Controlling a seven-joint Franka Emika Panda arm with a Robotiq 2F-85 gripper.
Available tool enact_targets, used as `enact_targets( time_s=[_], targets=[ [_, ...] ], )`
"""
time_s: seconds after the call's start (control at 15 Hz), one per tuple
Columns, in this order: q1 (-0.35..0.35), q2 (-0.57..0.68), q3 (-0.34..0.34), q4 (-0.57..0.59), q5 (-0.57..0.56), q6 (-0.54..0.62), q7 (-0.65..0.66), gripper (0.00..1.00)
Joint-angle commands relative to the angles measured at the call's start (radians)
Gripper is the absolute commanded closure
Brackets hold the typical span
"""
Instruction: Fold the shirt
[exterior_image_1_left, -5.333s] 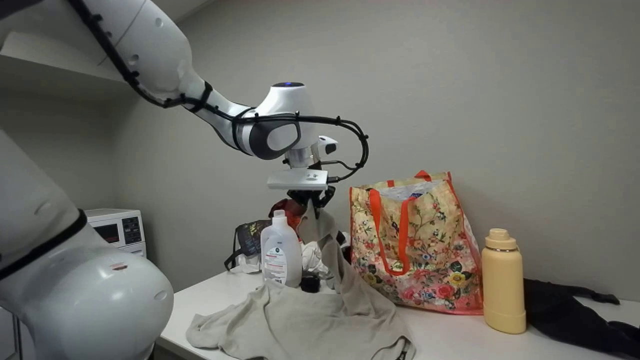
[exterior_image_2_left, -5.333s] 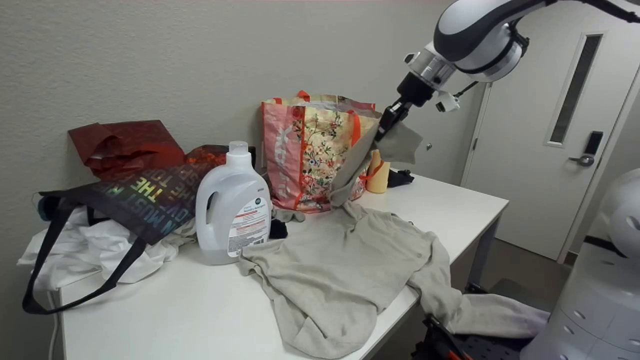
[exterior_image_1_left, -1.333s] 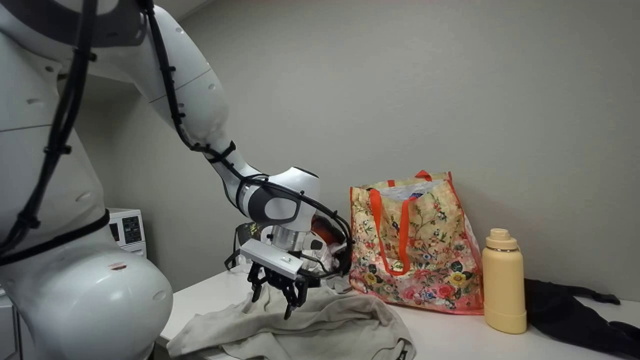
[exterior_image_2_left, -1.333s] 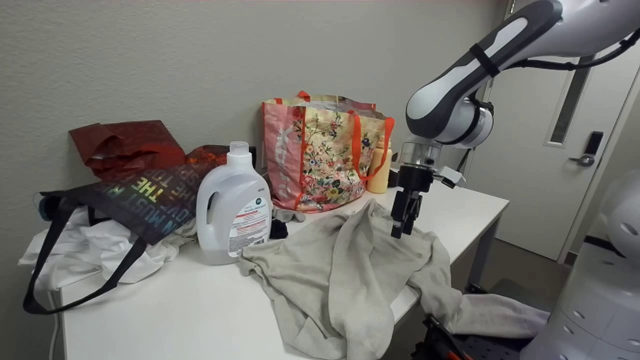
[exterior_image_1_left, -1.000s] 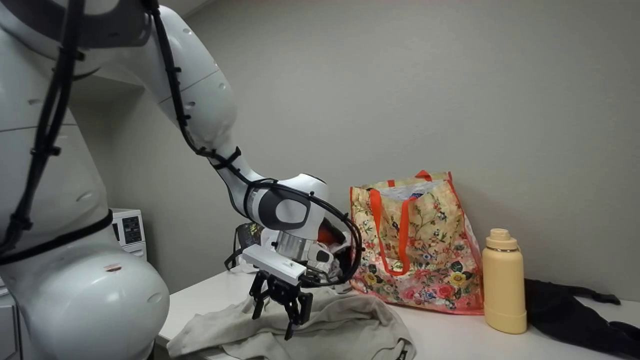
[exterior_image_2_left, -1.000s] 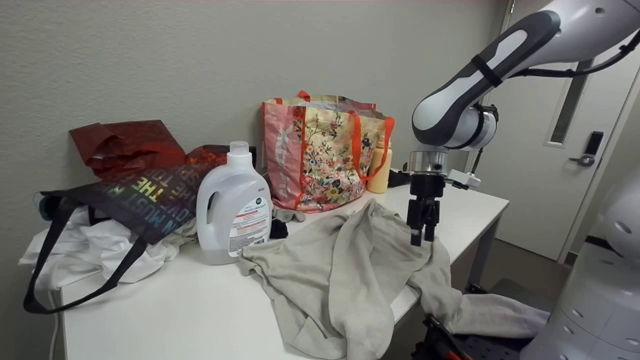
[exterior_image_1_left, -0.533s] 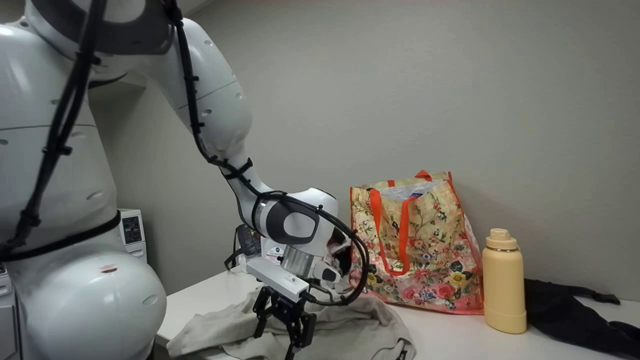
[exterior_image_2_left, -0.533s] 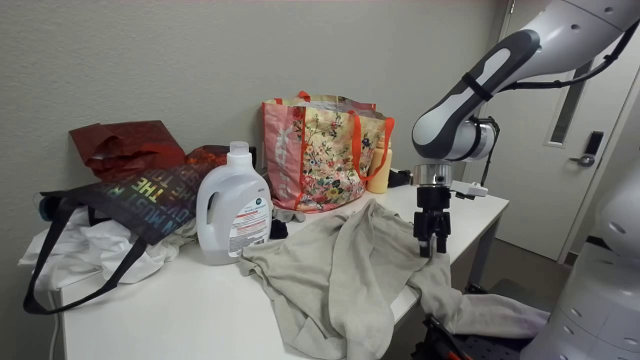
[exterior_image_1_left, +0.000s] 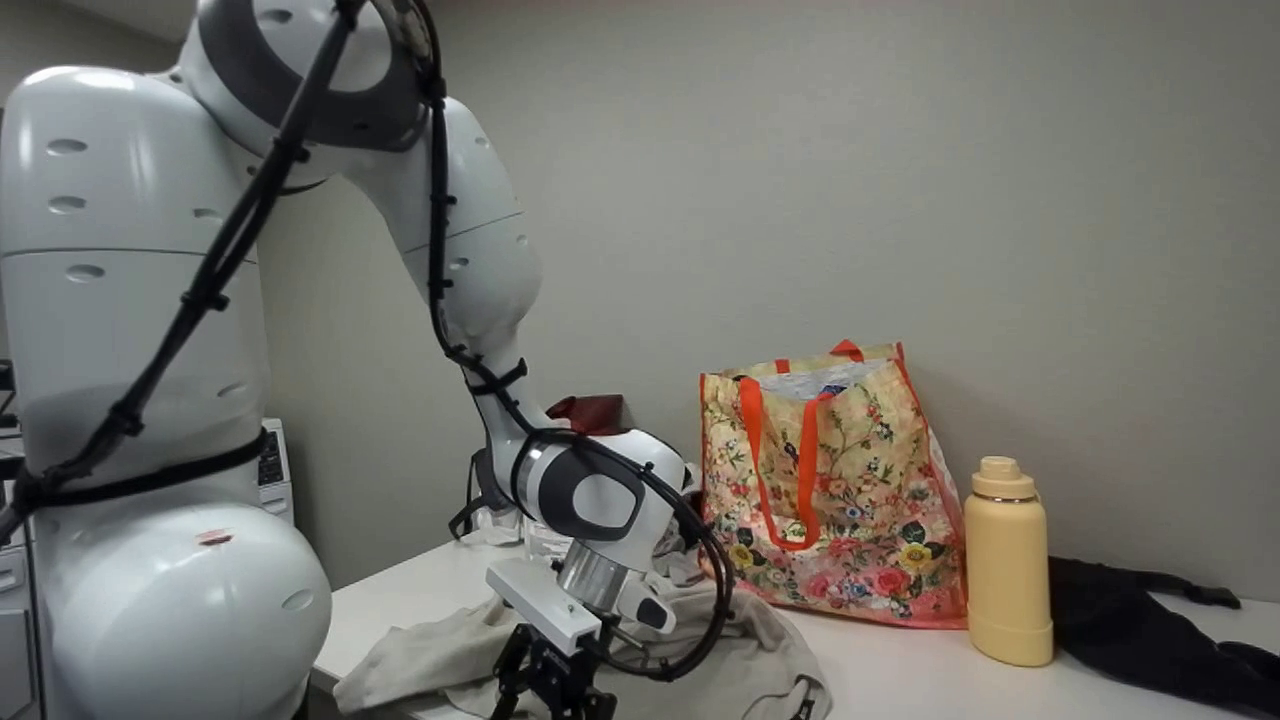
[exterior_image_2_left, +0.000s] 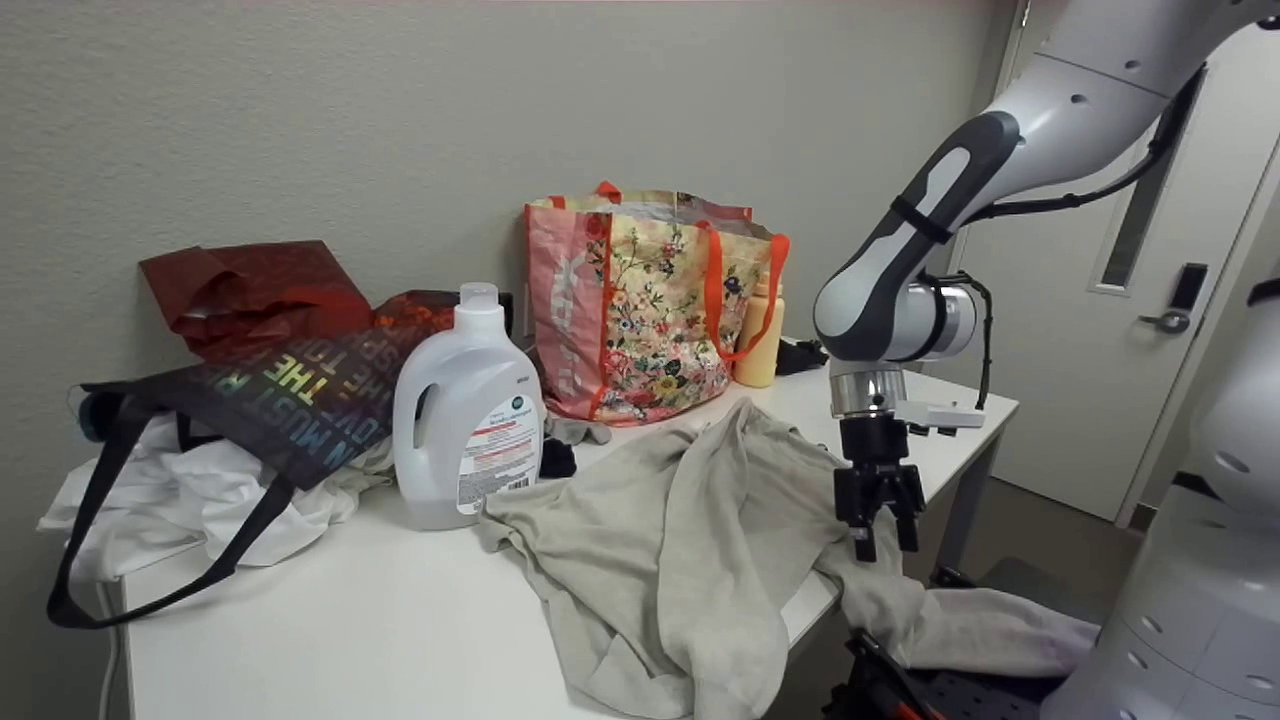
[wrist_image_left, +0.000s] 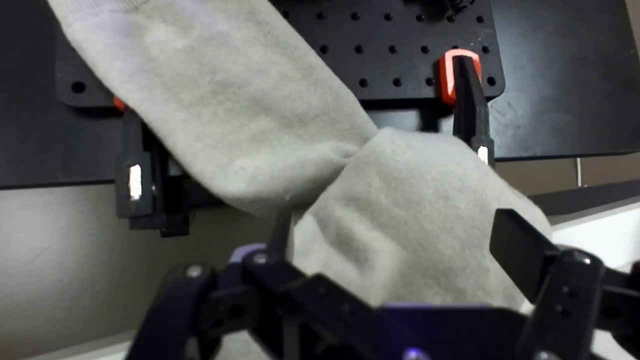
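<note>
The grey-beige shirt (exterior_image_2_left: 620, 560) lies rumpled on the white table, with one sleeve folded across its body. Its other sleeve (exterior_image_2_left: 990, 630) hangs past the table's edge and rests by the robot's base. In an exterior view my gripper (exterior_image_2_left: 887, 548) points down over that hanging sleeve, close to the edge. The wrist view shows the gripper (wrist_image_left: 397, 232) with its fingers wide apart; sleeve cloth (wrist_image_left: 415, 200) appears below and between them, not pinched. Whether a fingertip touches the cloth I cannot tell. Fingertips are cut off at the bottom of an exterior view, where the shirt (exterior_image_1_left: 740, 650) is partly covered by the arm.
A floral tote bag (exterior_image_2_left: 660, 320), yellow bottle (exterior_image_1_left: 1008, 570) and detergent jug (exterior_image_2_left: 465, 420) stand behind the shirt. Black cloth (exterior_image_1_left: 1150, 630) lies beyond the bottle. Black clamps (wrist_image_left: 470, 100) and a perforated plate (wrist_image_left: 395, 50) sit by the base below the table edge (exterior_image_2_left: 800, 610).
About five seconds ago the gripper held a sleeve up near the bag. That sleeve is now released across the shirt. Over the last second the open gripper moved down and towards the table's edge.
</note>
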Motion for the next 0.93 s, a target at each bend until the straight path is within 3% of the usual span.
enact_targets(
  time_s=[0.0,0.07,0.13,0.27,0.6,0.87],
  targets=[
    [-0.010,0.057,0.013,0.001,0.020,0.069,0.016,0.00],
    [-0.010,0.073,0.015,0.002,0.023,0.094,0.013,0.05],
    [-0.010,0.089,0.018,0.002,0.026,0.115,0.013,0.28],
    [-0.012,0.118,0.024,0.002,0.038,0.158,0.010,0.31],
    [-0.016,0.151,0.038,0.001,0.054,0.199,0.012,0.72],
    [-0.012,0.077,0.053,0.004,0.069,0.145,-0.004,0.99]
  ],
)
